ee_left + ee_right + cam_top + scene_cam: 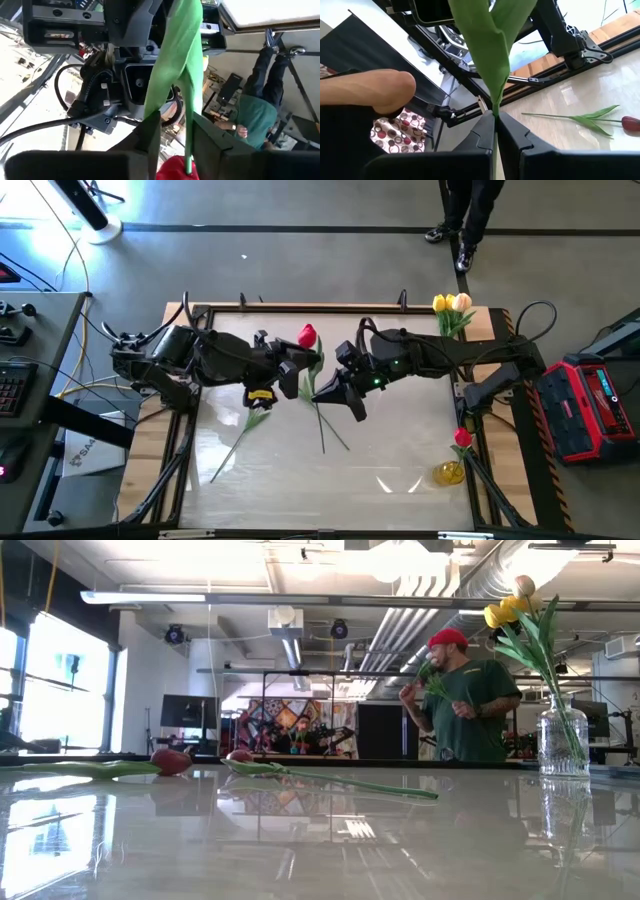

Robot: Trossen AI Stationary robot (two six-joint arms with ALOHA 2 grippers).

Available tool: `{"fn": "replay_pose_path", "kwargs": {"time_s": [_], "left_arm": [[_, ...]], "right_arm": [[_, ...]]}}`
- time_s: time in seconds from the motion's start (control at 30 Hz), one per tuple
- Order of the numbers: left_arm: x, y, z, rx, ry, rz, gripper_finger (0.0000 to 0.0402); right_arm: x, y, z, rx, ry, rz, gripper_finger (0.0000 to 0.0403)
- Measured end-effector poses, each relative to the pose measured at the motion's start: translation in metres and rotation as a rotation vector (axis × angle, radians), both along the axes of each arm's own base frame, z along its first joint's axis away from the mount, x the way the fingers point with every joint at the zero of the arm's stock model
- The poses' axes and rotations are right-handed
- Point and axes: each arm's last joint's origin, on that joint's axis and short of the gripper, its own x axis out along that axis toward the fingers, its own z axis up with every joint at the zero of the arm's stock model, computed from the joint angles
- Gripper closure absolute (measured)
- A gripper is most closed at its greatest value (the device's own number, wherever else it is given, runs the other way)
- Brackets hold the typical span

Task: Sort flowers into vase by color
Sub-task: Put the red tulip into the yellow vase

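With both grippers mid-table at one red tulip (307,335), left gripper (292,370) open near its head and right gripper (335,385) pinching its stem, you're mid-handover; next you'd head for the far-right vase (562,736).

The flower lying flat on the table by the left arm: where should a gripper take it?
By the bare lower stem, from straight above, fingers across it: it lies flat on the table, thin, clear of its leaves. Both the left gripper and right gripper are at the red tulip.
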Motion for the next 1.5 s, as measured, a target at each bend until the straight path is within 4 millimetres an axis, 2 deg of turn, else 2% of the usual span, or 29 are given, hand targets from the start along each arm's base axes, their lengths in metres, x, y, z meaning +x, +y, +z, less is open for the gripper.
{"fn": "replay_pose_path", "kwargs": {"time_s": [0.33, 0.67, 1.0, 1.17, 1.4, 1.5], "left_arm": [[-0.001, 0.001, -0.001, 0.151, 0.065, -0.034, 0.0269], [-0.001, -0.001, 0.0, 0.238, 0.079, -0.028, 0.0263], [-0.003, -0.008, 0.002, 0.127, 0.019, -0.005, 0.0263], [-0.003, -0.018, 0.007, -0.016, -0.073, -0.051, 0.0263], [-0.003, -0.02, 0.008, 0.082, -0.051, -0.114, 0.0263], [0.001, -0.023, 0.009, 0.069, -0.083, -0.122, 0.0263]], "right_arm": [[0.0, 0.002, 0.0, -0.012, -0.001, -0.055, 0.0403], [-0.003, 0.017, 0.0, -0.059, -0.007, -0.145, 0.0403], [-0.003, 0.014, 0.0, -0.124, -0.019, -0.217, 0.0403], [-0.004, 0.016, -0.001, -0.157, -0.009, -0.239, 0.0403], [-0.008, 0.026, -0.005, -0.236, 0.019, -0.331, 0.0403], [-0.011, 0.032, -0.006, -0.284, 0.031, -0.361, 0.0403]]}}
